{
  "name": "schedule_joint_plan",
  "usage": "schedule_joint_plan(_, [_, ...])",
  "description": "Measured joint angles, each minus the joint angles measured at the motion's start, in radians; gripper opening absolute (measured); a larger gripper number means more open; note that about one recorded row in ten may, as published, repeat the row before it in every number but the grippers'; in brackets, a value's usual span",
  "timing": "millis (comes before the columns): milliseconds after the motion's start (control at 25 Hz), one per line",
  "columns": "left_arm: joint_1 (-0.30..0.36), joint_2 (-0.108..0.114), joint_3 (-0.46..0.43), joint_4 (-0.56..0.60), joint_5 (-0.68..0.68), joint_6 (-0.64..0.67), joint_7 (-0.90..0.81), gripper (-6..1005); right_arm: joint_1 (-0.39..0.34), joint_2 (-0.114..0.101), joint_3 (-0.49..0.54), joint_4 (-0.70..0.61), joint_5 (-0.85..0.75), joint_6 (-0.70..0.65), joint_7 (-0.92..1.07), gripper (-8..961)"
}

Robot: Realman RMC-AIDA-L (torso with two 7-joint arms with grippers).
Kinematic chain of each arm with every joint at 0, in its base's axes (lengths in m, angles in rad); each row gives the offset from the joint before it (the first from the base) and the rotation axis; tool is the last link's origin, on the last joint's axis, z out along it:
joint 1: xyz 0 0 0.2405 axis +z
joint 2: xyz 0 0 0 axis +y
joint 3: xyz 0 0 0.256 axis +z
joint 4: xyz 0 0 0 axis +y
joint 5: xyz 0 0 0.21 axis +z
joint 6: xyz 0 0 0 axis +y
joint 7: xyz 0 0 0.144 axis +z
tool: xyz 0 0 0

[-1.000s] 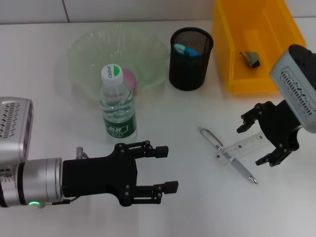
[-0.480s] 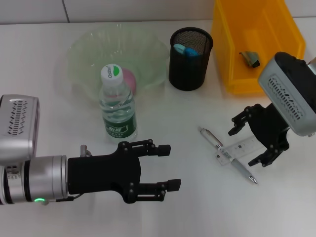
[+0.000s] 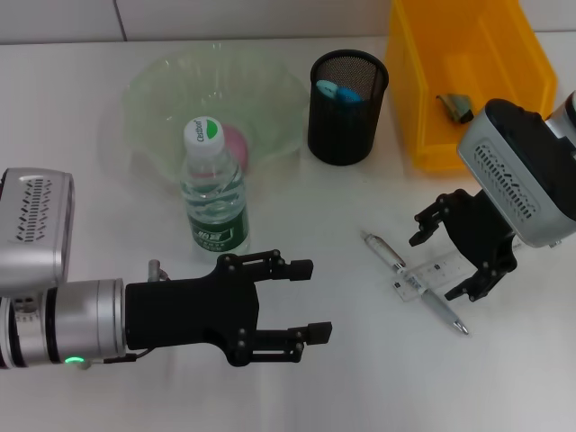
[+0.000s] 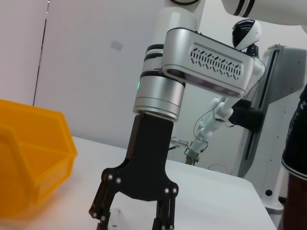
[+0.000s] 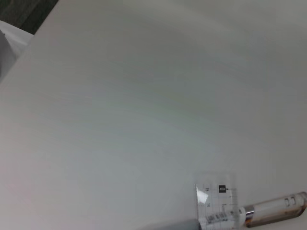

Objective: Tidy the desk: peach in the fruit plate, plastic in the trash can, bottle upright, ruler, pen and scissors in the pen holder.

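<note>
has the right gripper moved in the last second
Yes. The right gripper, open, has shifted toward the robot's left, from above the ruler's outer end to further along it, closer to the pen.

Your right end effector [image 3: 447, 256] hangs low on the right side, its black fingers [image 3: 430, 219] spread wide apart and angled down and inward, the silver wrist housing rising behind it toward the upper right. Your left end effector [image 3: 304, 300] reaches in from the lower left, held level, its two fingers parted and pointing right, with the silver forearm trailing off the left edge
</note>
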Motion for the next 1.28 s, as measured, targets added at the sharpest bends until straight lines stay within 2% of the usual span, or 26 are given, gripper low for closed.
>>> schedule_joint_plan(160, [-0.012, 0.0, -0.001, 0.0, 0.0, -0.007, -0.004, 771, 0.015, 0.0, 0.0, 0.024, -0.023, 0.005, 0.0, 785])
schedule_joint_plan(360, [-0.021, 0.0, -0.001, 0.0, 0.0, -0.012, -0.002, 771, 0.026, 0.001, 0.0, 0.053, -0.036, 0.013, 0.006, 600])
schedule_joint_plan(800, [-0.025, 0.001, -0.001, 0.0, -0.002, -0.013, -0.001, 771, 0.022, 0.003, 0.003, 0.047, -0.035, 0.011, 0.049, 390])
schedule_joint_plan(920, [-0.025, 0.001, -0.001, 0.0, -0.002, -0.012, -0.001, 771, 0.016, 0.003, 0.011, 0.011, -0.033, -0.006, 0.085, 370])
schedule_joint_plan(1000, [-0.024, 0.002, -0.001, 0.0, 0.001, -0.011, 0.0, 771, 0.003, 0.003, 0.028, -0.058, -0.019, -0.031, 0.128, 369])
schedule_joint_plan(1120, [-0.024, 0.002, -0.001, 0.0, 0.001, -0.011, 0.0, 771, -0.006, 0.003, 0.054, -0.112, -0.004, -0.058, 0.162, 276])
schedule_joint_plan(1160, [-0.024, 0.002, -0.001, 0.0, 0.001, -0.012, 0.0, 771, -0.015, 0.002, 0.092, -0.16, 0.014, -0.095, 0.188, 245])
schedule_joint_plan(1280, [-0.023, 0.003, -0.001, 0.0, 0.002, -0.013, 0.0, 771, -0.019, 0.0, 0.119, -0.18, 0.023, -0.135, 0.208, 244])
